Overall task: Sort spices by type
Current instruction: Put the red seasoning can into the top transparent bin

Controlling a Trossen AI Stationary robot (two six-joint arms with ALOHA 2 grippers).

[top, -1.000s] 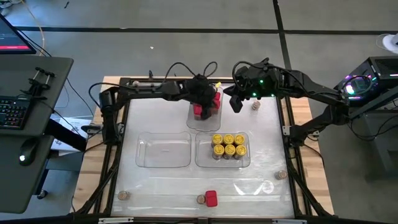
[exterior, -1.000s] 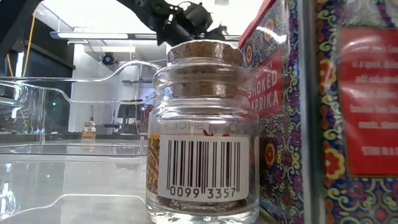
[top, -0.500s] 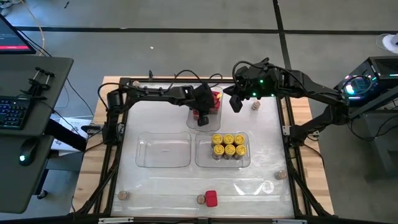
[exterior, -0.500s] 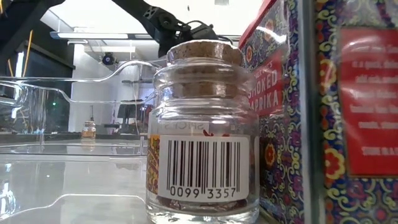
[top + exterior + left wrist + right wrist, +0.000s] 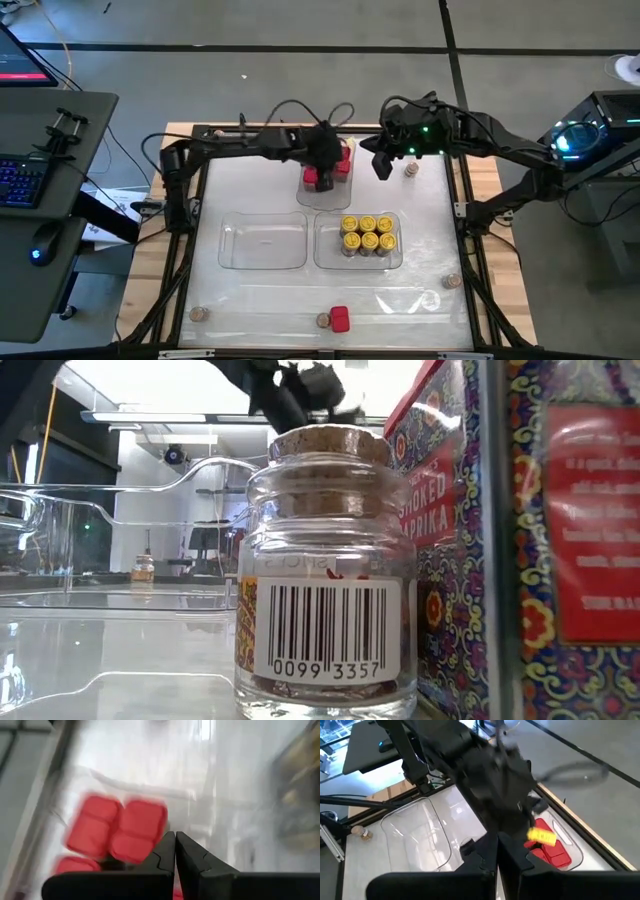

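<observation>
left hand pressed together over red boxes — yellow-lidded jars nearby.

Left arm overhangs the red boxes; empty tray lies open.

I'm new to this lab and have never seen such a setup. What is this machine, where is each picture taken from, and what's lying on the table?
It is a robot with two dark arms at a table, sorting spices by kind. The high view looks straight down. The left gripper, shut and empty, hangs over a clear tray of red boxes. The right gripper, also shut and empty, waits beside it. Another tray holds yellow-lidded jars; a third tray is empty. A few small cork-topped jars and one red box are still unsorted. The low view sits at table height, right behind a cork-topped jar. The other two pictures come from cameras on each wrist.
</observation>
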